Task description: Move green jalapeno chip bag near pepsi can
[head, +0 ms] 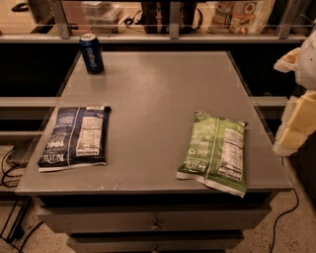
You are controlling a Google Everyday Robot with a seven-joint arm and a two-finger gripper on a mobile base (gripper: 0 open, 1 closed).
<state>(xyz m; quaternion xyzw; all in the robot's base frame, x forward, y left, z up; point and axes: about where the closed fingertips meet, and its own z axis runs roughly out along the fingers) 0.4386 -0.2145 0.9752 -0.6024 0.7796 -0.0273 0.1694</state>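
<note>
The green jalapeno chip bag (215, 149) lies flat near the table's front right corner, label side up. The pepsi can (92, 53) stands upright at the table's far left corner. My gripper (297, 122) is at the right edge of the view, beside the table's right side and to the right of the green bag, not touching it. Only part of the pale arm shows.
A dark navy-blue chip bag (74, 137) lies flat at the front left of the grey table (158, 94). A shelf with bags and boxes (237, 15) runs behind the table. Drawers (155, 222) sit under the front edge. Cables lie on the floor at left.
</note>
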